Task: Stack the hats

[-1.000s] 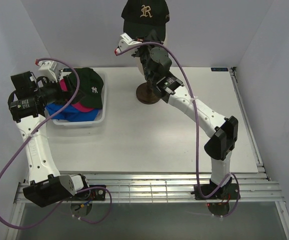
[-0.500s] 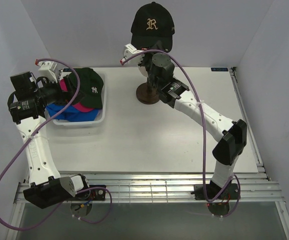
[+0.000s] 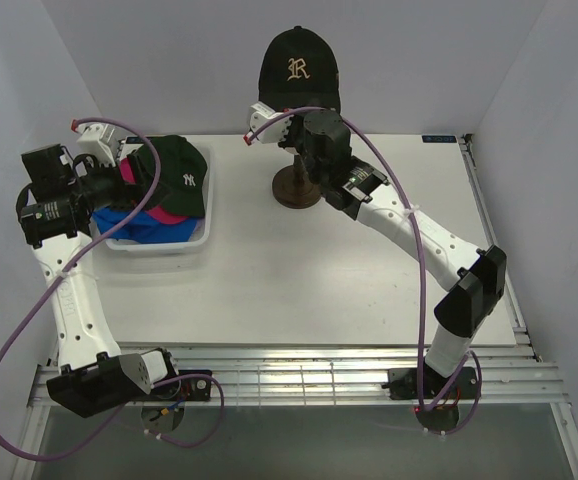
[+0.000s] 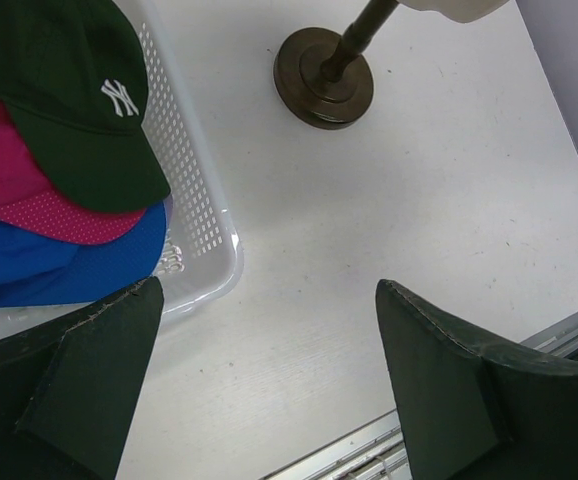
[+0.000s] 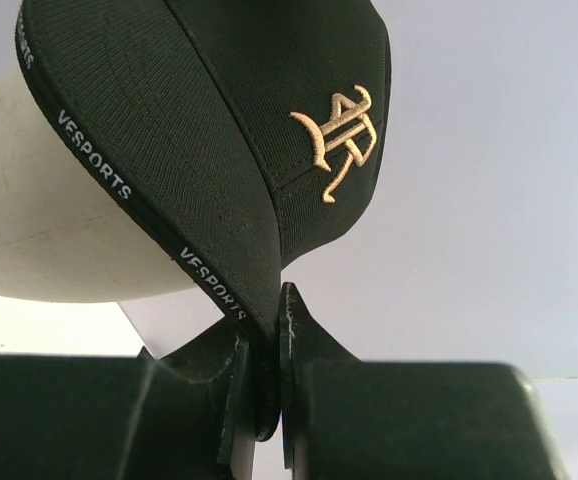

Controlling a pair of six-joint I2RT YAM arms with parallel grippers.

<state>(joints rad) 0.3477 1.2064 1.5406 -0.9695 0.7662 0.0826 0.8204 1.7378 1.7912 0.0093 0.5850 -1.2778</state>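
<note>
A black cap (image 3: 299, 68) with a gold R logo sits over the cream mannequin head (image 5: 39, 220). My right gripper (image 5: 269, 370) is shut on the cap's brim edge (image 5: 219, 280) and holds it from below; in the top view it (image 3: 291, 112) is under the cap. A dark green NY cap (image 3: 181, 175) lies on a magenta cap (image 4: 29, 190) and a bright blue cap (image 4: 59, 265) in the white basket (image 3: 159, 243). My left gripper (image 4: 269, 390) is open and empty, above the basket.
The mannequin's brown round stand (image 3: 297, 187) is at the back middle of the table and also shows in the left wrist view (image 4: 324, 75). Grey walls close in the left, back and right. A metal rail (image 3: 299, 365) runs along the near edge.
My right arm has shifted the black cap a little down and turned it on the mannequin head. The left arm has not moved.
</note>
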